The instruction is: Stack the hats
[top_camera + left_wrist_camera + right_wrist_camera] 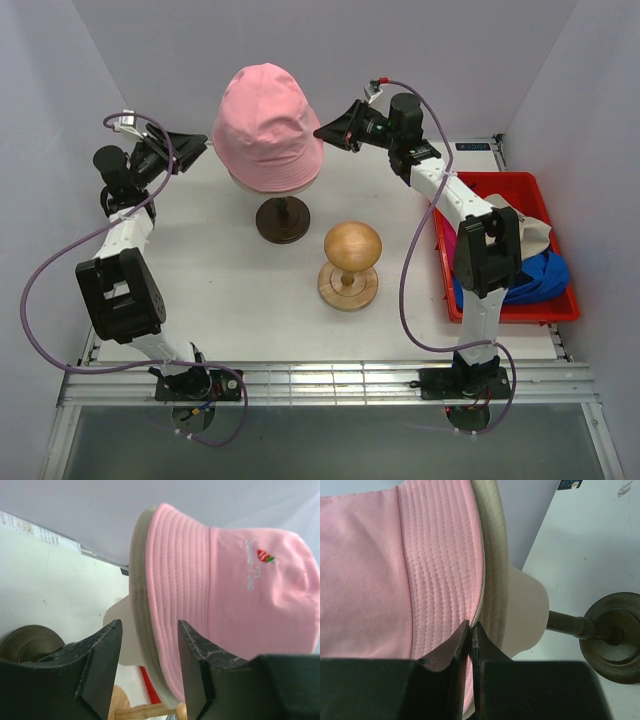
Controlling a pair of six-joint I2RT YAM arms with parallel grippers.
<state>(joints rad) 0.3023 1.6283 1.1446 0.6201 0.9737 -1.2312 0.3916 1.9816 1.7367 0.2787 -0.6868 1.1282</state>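
Note:
The light pink bucket hat [268,120] sits on a pale head form [522,610] over a dark stand [282,220]. My left gripper [190,150] is open at the hat's left side; in the left wrist view [150,625] the hat's [240,590] brim edge lies between the jaws, untouched. My right gripper [335,130] is at the hat's right side; in the right wrist view [471,625] its jaws are pinched on the brim edge of the hat [370,570]. The beige bucket hat [525,228], the magenta cap [446,243] and the blue cap [540,275] lie in the red bin [510,180].
A tan wooden egg-shaped form [352,245] on a round wooden stand [348,287] is in front of the dark stand. The red bin lies at the table's right edge, partly behind my right arm. The dark base shows in both wrist views [27,642] [615,635].

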